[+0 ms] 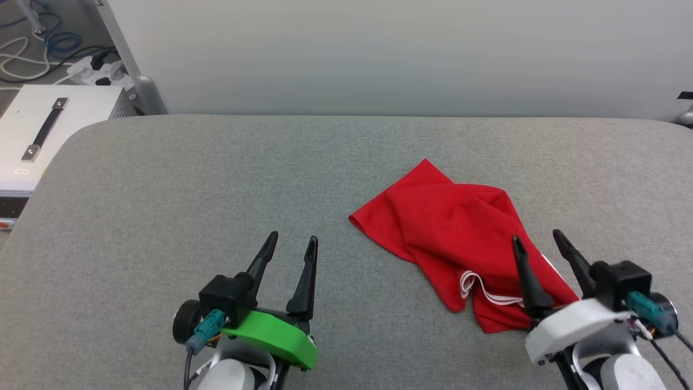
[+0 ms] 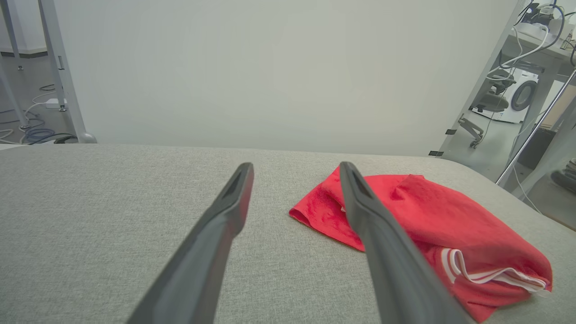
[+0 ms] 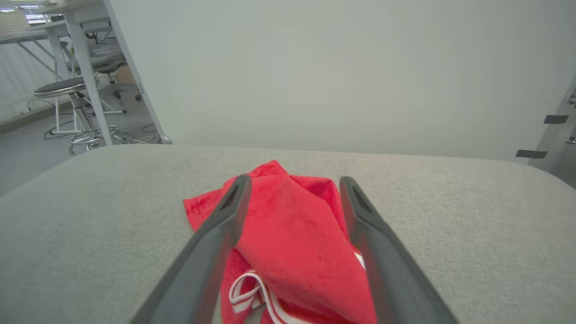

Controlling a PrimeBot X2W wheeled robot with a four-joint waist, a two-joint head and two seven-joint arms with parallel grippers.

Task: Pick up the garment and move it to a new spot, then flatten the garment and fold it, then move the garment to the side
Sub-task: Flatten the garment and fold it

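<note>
One crumpled red T-shirt (image 1: 455, 227) of thin soft fabric is lying bunched on one grey fabric-covered table (image 1: 162, 189), right of centre, towards the near edge. Two grippers: the left gripper (image 1: 293, 236) is hovering over bare table left of it, fingers apart, empty; the right gripper (image 1: 536, 235) is hanging over its near right part, fingers apart. One red-and-white striped trim (image 1: 476, 287) is peeking out; the sleeves are hard to make out.

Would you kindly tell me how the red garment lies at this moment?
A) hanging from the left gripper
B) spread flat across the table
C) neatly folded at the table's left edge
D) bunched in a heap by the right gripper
D: the garment lies crumpled on the table by the open right gripper, apart from the left gripper.
</note>
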